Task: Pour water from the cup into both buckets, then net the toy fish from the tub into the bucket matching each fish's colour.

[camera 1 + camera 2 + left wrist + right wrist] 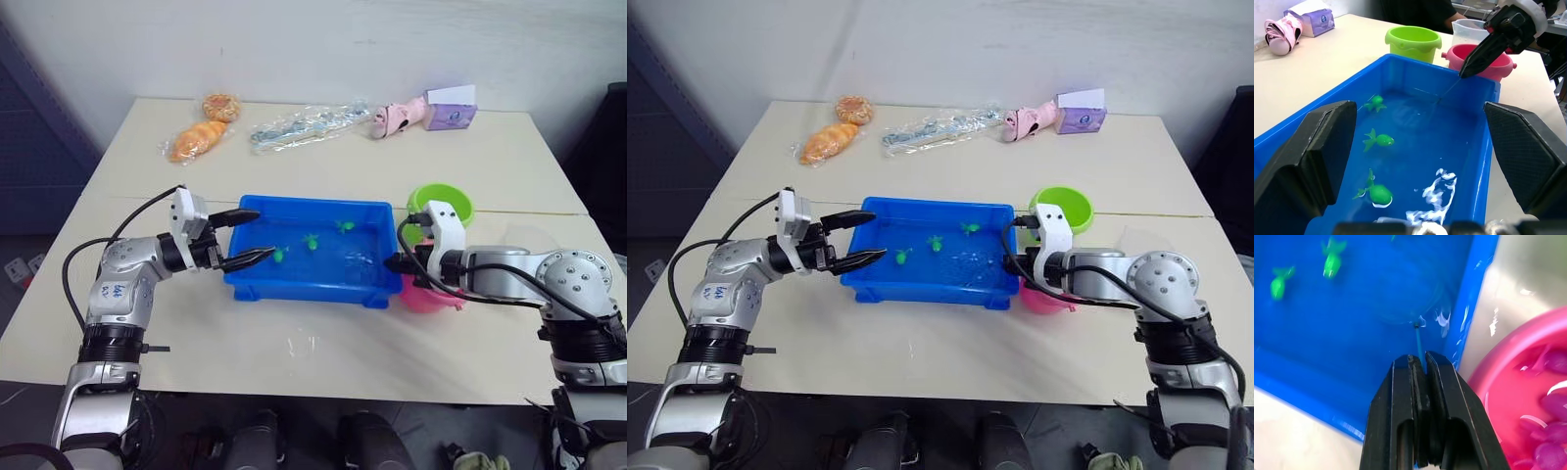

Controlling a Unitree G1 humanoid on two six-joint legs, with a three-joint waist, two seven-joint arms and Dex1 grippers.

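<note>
**Net in the tub, three green fish afloat**

The tub (257, 277) sits in the middle of the table (294, 352), holding water. Three green fish (311, 240) float in its far-left part: one near the far wall, one in the middle, one toward the left end.

The right gripper (1419, 366) reaches over the tub's right end, its two fingers pressed together on the thin handle of the net (1419, 343). The handle slants down into the water, and the net's hoop shows faintly under the surface at the right side of the tub, apart from the fish.

The left gripper (247, 235) hovers at the tub's left end with its fingers spread wide, holding nothing. One fingertip is over the far-left corner and the other over the left rim, near the nearest fish.

The pink bucket (427, 297) stands just beside the tub's right end, on the near side, partly under the right arm. The right wrist view shows pink fish (1552, 406) lying inside it. The green bucket (443, 203) stands just beyond it, by the tub's far-right corner. The cup (1468, 30) stands behind the pink bucket in the left wrist view, further right of the tub.

Along the far edge of the table lie packaged bread (199, 139), a clear bag (306, 124), a pink toy (399, 117) and a purple box (452, 110).
</note>
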